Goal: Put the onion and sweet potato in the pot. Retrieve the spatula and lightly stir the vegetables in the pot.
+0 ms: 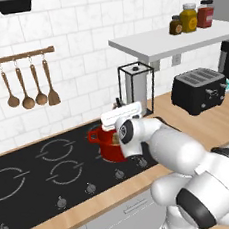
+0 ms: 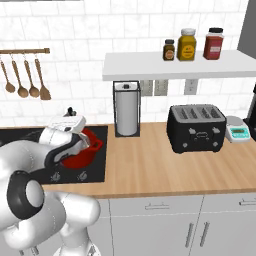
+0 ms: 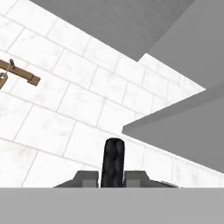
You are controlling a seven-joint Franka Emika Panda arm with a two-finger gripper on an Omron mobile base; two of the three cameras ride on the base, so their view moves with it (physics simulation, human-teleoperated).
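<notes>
White tiled wall (image 2: pixel 75 30), wooden counter (image 2: pixel 165 170), white shelf (image 2: pixel 175 65), grey cabinets (image 2: pixel 165 225).

It was a home kitchen. A black cooktop (image 1: pixel 47 169) with ring burners sat in a wooden counter (image 2: pixel 165 170) above grey cabinets (image 2: pixel 200 225), backed by white tiled wall (image 2: pixel 75 25). Wooden spoons and a spatula hung from a rail (image 1: pixel 18 57). A black toaster (image 2: pixel 195 127), a paper-towel holder (image 2: pixel 126 107), a kitchen scale (image 2: pixel 237 131) and a shelf (image 2: pixel 180 65) of jars (image 2: pixel 188 45) completed it.
</notes>
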